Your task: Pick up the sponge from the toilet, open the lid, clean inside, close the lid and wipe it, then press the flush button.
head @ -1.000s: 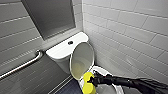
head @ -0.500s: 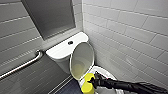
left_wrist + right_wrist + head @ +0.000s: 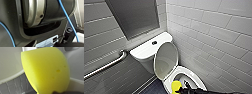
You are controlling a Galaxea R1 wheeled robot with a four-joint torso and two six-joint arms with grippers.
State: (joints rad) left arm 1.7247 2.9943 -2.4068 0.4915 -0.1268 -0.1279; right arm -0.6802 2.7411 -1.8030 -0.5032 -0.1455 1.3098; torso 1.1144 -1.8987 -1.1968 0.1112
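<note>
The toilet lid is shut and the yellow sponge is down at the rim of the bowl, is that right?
Not quite. The lid is up, standing open against the tank, as the head view shows. The yellow sponge is indeed down at the rim of the bowl.

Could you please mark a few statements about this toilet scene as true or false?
1. The lid is raised and stands in front of the tank top. True.
2. The sponge lies on the tank top. False: the right gripper holds it at the bowl.
3. The flush button sits in the tank top. True.
4. The grab bar hangs on the tiled wall to the right of the toilet. False: in the head view it is on the left.
</note>
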